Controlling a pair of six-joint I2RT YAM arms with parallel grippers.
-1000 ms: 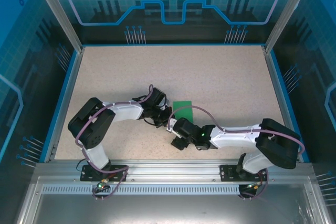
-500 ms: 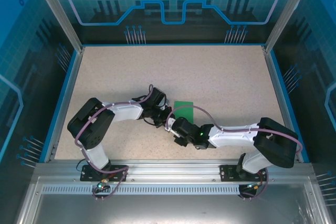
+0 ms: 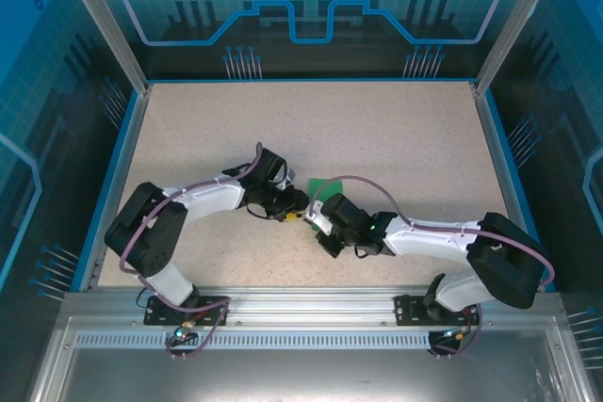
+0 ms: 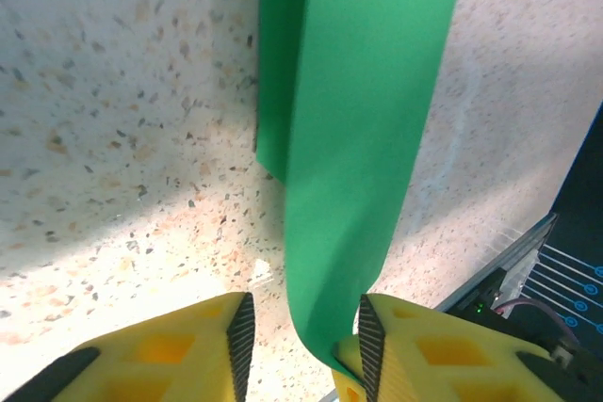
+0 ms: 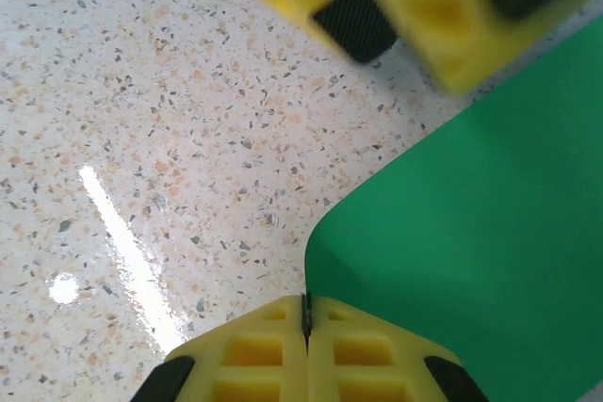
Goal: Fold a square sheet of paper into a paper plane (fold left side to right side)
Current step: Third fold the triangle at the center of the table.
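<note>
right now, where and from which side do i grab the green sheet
The lifted edge of the square sheet of paper, curling up off the table inside the open left gripper. Come from that end, across the thin edge; the rest lies flat, with no lip.

A beige speckled stone-look bench sits inside a thin blue rim. Translucent blue panels printed with circuit lines wall it between slanted aluminium posts.
</note>
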